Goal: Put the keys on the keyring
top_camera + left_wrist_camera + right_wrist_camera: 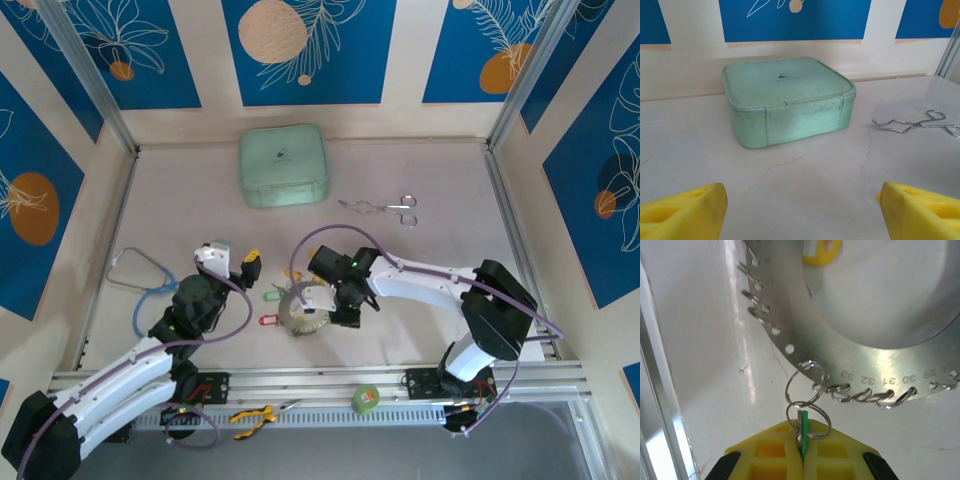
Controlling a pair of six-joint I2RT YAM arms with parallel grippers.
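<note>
The right gripper [801, 450] was pinched shut on a green-tagged key [802, 436], its small split ring [828, 421] seemingly already linked through a rim hole of the keyring [875, 365] between the arms. The left gripper [800, 212] hung wide open and empty. A red-tagged key [268, 320] and a second green-tagged key [271, 295] lay just left of the keyring, seemingly already attached to its rim.

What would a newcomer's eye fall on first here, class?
The big silvery keyring at the table's near middle, numbered holes along its rim, with the right gripper shut on a green-tagged key whose small rings meet that rim. Next, the mint-green case at the far edge, faced by the open left gripper.
</note>
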